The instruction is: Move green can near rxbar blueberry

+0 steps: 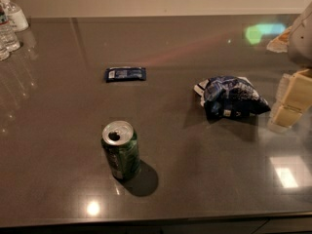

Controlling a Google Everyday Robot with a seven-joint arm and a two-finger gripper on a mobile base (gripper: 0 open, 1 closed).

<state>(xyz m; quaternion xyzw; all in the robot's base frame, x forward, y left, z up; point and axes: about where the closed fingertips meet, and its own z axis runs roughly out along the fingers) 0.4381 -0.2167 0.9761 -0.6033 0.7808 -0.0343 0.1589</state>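
Note:
The green can (120, 150) stands upright on the dark table (195, 179), front left of centre, its silver top and pull-tab hole showing. The rxbar blueberry (126, 74), a thin flat dark blue bar, lies farther back, almost straight behind the can and well apart from it. My gripper (291, 101), pale cream, comes in at the right edge, just right of the chip bag and far from the can. It holds nothing that I can see.
A crumpled blue-and-white chip bag (230, 98) lies right of centre. Clear water bottles and a pump bottle (10, 18) stand at the back left corner. My gripper's other finger shows at the back right. The table's front edge runs along the bottom.

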